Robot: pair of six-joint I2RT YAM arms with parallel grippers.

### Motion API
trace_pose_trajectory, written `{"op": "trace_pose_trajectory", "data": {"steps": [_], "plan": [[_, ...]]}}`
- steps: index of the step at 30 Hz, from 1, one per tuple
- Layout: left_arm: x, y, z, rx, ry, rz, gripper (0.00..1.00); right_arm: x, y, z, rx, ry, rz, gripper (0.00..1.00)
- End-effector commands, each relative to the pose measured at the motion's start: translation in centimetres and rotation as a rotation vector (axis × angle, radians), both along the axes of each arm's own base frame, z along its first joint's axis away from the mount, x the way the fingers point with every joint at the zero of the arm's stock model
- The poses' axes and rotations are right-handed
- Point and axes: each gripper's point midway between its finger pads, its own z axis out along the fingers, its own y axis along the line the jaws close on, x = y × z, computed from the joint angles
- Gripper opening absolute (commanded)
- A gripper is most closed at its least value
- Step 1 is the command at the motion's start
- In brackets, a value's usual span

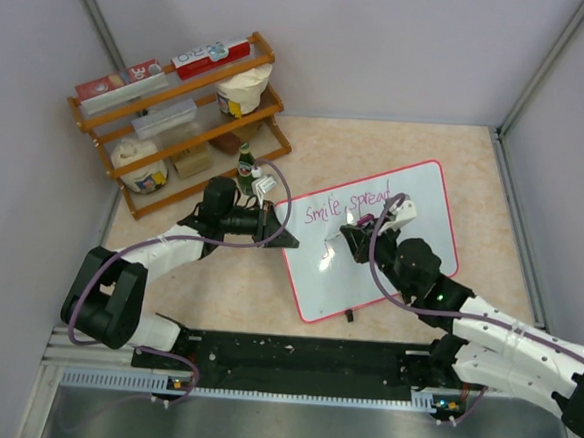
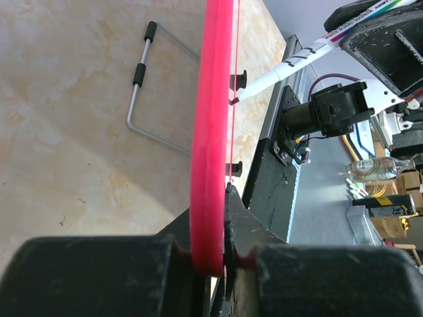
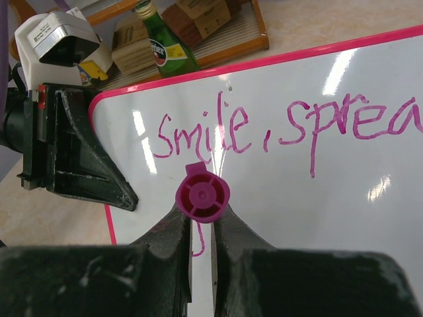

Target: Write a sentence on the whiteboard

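The whiteboard (image 1: 399, 267), white with a pink frame, stands tilted on the table. The sentence (image 1: 348, 205) in pink cursive reads "Smile, spread" along its top; it also shows in the right wrist view (image 3: 284, 125). My left gripper (image 1: 279, 233) is shut on the board's left edge, and the pink frame (image 2: 210, 132) sits between its jaws (image 2: 215, 261). My right gripper (image 1: 356, 234) is shut on a pink-capped marker (image 3: 203, 192), held against the board below "Smile". A short pink stroke (image 3: 198, 241) shows under the marker.
A wooden shelf (image 1: 179, 111) with boxes, tubs and a green bottle (image 1: 245, 166) stands at the back left. The board's wire stand (image 2: 142, 99) lies behind it. A black rail (image 1: 292, 364) runs along the near edge. Walls close in both sides.
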Motion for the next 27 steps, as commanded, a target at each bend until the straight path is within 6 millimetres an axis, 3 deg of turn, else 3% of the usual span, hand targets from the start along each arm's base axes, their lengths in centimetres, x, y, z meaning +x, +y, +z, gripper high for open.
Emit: {"op": "trace_pose_trajectory", "data": {"steps": [1, 10, 27], "plan": [[-1.4, 1.4, -7.0, 0.207, -0.062, -0.018, 0.0, 0.4, 0.0, 1.8, 0.031, -0.037, -0.023, 0.0], [-1.4, 1.3, -6.9, 0.206, -0.063, -0.02, 0.0, -0.3, -1.3, 2.9, 0.066, -0.056, -0.04, 0.0], [-1.4, 1.3, -6.9, 0.206, -0.06, -0.021, 0.0, 0.1, -1.1, -0.7, 0.003, 0.003, -0.052, 0.0]]}}
